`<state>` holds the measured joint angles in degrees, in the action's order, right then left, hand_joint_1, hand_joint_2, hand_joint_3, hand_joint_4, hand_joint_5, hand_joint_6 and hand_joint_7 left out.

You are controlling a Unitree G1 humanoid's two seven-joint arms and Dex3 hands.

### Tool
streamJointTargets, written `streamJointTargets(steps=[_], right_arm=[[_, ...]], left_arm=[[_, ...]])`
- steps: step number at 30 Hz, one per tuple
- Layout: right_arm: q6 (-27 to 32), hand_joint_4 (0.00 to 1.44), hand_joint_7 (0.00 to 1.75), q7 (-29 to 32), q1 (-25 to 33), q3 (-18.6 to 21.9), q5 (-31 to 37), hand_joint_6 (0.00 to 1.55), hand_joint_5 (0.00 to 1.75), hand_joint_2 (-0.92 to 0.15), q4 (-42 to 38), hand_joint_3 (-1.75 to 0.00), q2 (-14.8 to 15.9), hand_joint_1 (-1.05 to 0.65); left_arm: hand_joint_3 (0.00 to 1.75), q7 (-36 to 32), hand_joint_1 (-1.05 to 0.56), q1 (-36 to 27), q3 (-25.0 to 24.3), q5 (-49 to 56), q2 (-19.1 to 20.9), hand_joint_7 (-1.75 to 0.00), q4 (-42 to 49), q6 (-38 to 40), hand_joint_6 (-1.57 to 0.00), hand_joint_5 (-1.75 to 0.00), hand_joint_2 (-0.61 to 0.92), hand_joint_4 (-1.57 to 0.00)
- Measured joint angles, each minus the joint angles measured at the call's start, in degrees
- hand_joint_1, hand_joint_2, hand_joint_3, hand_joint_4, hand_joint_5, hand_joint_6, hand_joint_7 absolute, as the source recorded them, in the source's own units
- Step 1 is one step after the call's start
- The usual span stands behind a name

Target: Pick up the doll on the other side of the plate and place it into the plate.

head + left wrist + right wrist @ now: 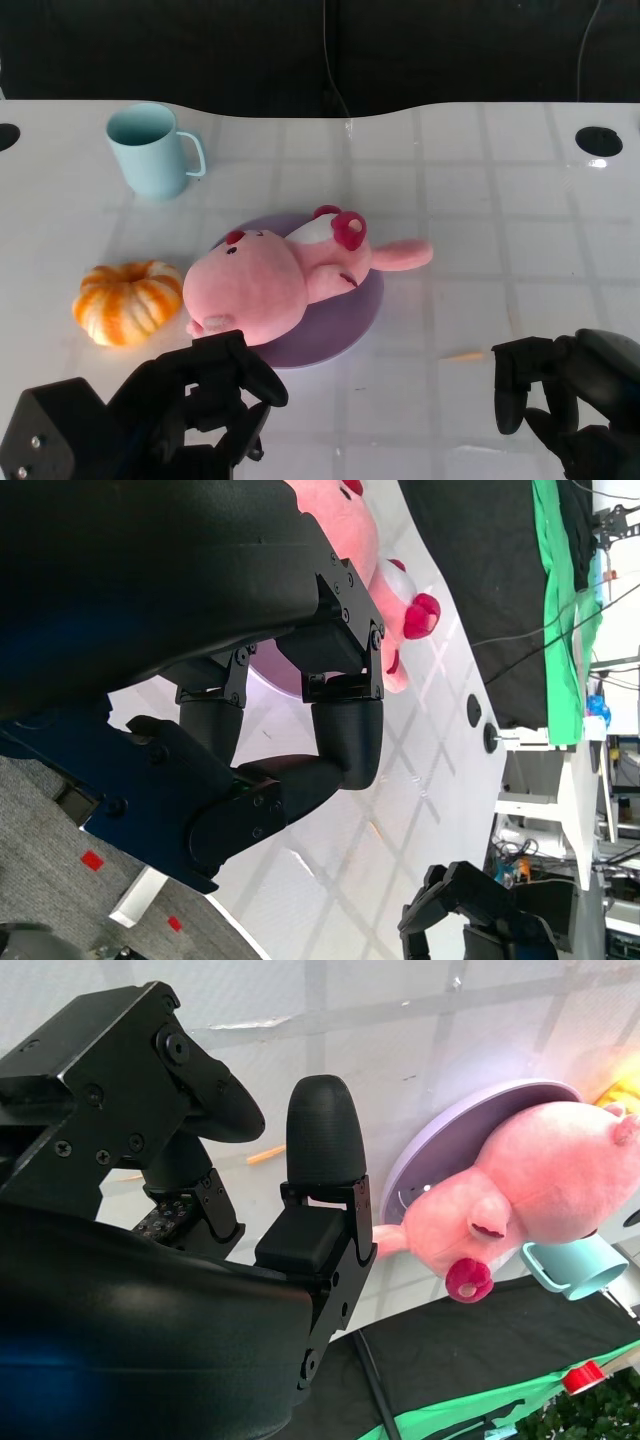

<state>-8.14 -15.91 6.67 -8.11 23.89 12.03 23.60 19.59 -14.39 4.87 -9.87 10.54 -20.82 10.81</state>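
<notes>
Already pink plush pig doll lies on purple plate, head toward robot's left, one leg overhanging rim toward right; long axis runs left-right across table. Doll sits just beyond left hand, which is nearer; right hand well apart, off to right. Both hands low at table's near edge, fingers loosely curled, gripping nothing, touching nothing. Judgement: placement looks done. Plate mostly hidden under doll. Forearms cut off by frame. Small orange sliver near right hand, too small to identify.
</notes>
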Motion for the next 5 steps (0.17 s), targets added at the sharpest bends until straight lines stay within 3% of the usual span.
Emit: streamJointTargets(steps=[5], right_arm=[[-0.3,0.88,1.4,-2.0,-0.5,0.0,-3.9,0.83,1.71,-0.34,-0.5,-1.37,0.0,0.11]], left_arm=[[1.1,0.0,-0.31,0.0,-0.1,0.0,0.0,-1.39,-0.1,0.1,-0.71,-1.75,0.57,-0.63]])
